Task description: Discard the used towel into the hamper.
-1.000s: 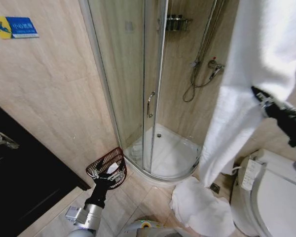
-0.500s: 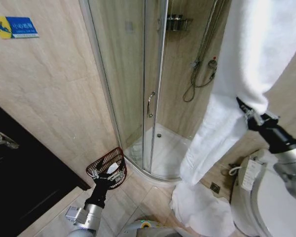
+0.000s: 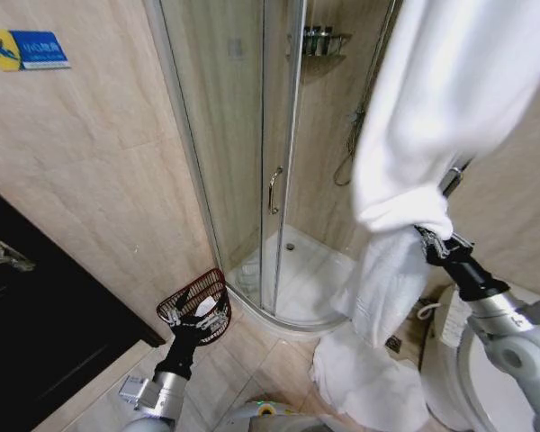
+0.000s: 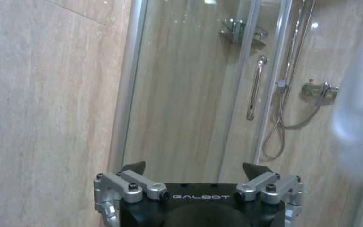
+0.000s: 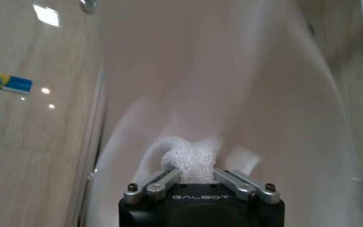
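Observation:
A big white towel (image 3: 432, 117) hangs down from the upper right in the head view, and a fold of it bunches at my right gripper (image 3: 432, 239). That gripper is shut on the towel fold (image 5: 190, 161), which fills the space between its fingers in the right wrist view. The hamper (image 3: 189, 290), a small reddish-brown openwork basket, lies tilted on the floor against the shower's corner. My left gripper (image 3: 199, 317) overlaps the hamper in the head view, but is held well above the floor. In the left wrist view the left gripper (image 4: 195, 166) is open and faces the shower glass.
A glass shower enclosure (image 3: 252, 162) with a handle stands ahead. A second white towel heap (image 3: 364, 378) lies on the floor tiles. A toilet (image 3: 495, 360) sits at the right, and a black door (image 3: 36, 333) at the left.
My right gripper has moved left and down, dragging the towel with it. The cloth now bunches in a fold at the gripper. The left arm and hamper have not moved.

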`<state>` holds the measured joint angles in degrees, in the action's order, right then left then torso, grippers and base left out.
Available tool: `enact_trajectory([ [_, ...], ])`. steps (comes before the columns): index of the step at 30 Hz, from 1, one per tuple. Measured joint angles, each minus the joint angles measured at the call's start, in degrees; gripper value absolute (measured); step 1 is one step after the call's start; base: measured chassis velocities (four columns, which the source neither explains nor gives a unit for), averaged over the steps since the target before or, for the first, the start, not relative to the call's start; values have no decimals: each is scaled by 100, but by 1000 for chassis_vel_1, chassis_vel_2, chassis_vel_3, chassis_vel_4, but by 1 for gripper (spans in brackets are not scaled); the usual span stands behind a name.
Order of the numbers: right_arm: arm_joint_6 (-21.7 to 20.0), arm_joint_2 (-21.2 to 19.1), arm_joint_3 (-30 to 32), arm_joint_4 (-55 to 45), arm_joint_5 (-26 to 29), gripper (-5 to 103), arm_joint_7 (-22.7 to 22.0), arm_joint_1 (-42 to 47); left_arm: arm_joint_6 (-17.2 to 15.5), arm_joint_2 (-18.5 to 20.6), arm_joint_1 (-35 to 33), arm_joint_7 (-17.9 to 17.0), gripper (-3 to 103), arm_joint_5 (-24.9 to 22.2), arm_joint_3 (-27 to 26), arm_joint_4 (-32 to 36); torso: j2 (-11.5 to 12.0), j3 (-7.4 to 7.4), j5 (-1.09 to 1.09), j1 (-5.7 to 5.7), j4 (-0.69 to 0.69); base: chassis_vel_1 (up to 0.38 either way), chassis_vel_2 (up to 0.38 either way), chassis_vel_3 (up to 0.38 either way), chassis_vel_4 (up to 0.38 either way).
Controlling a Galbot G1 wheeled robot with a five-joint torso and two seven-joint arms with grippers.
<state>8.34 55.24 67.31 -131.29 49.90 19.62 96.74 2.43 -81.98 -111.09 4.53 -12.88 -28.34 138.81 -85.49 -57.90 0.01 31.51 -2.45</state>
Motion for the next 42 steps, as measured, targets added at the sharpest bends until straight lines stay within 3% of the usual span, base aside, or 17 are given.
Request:
enact_trajectory([
  [3,72,-45,153,-352,-150,4,-253,-120,0,0,-1,0,100,0,0,0,1,-1,4,0,-1,0,0,0,0],
  [6,116,-176,473,-620,-213,4,-353,-210,0,0,0,0,100,0,0,0,0,1,-10,0,-2,0,0,0,0],
  [8,50,-221,672,-752,-204,4,-403,-83,0,0,0,0,100,0,0,0,0,1,-2,0,-1,0,0,0,0],
  [14,-181,56,863,-786,-236,4,-687,234,0,0,0,0,100,0,0,0,0,1,1,0,0,0,0,0,0],
  [21,-39,374,777,-755,-274,4,-707,453,0,0,0,0,100,0,0,0,0,1,0,0,0,0,0,0,0],
  [34,188,219,854,-1148,-297,4,-512,259,0,0,0,0,100,0,0,0,0,1,-1,0,0,0,0,0,0],
  [42,117,172,974,-1211,-69,4,-780,249,0,0,0,0,100,0,0,-1,0,0,-1,0,0,0,0,0,0],
])
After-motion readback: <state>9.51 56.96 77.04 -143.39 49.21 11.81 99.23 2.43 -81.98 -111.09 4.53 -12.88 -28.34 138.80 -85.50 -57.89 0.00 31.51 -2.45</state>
